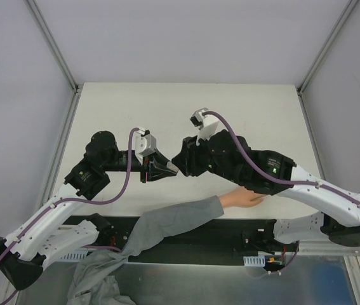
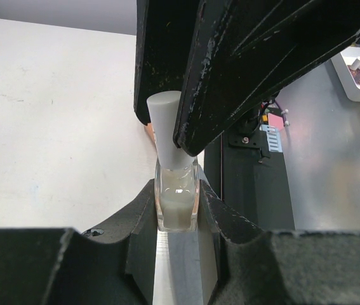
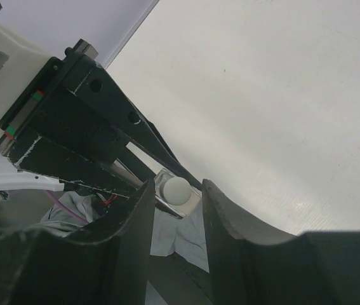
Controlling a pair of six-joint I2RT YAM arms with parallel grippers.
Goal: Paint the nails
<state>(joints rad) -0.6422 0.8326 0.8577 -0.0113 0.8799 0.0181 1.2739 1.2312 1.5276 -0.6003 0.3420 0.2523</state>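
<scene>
White table (image 1: 167, 114): we log the left gripper (image 2: 177, 206) clamped on the polish bottle (image 2: 176, 190), its grey cap (image 2: 166, 121) pointing between the right gripper's (image 3: 176, 190) half-open jaws, apparently untouched; nails hidden on the hand (image 1: 246, 198) beneath the right arm (image 1: 306, 184).

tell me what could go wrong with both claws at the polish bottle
The right claw straddles the grey cap nearer one finger; closing could tilt the nail polish bottle held in the left claw. The right arm hangs over the peach hand, so lowering might press on it.
</scene>
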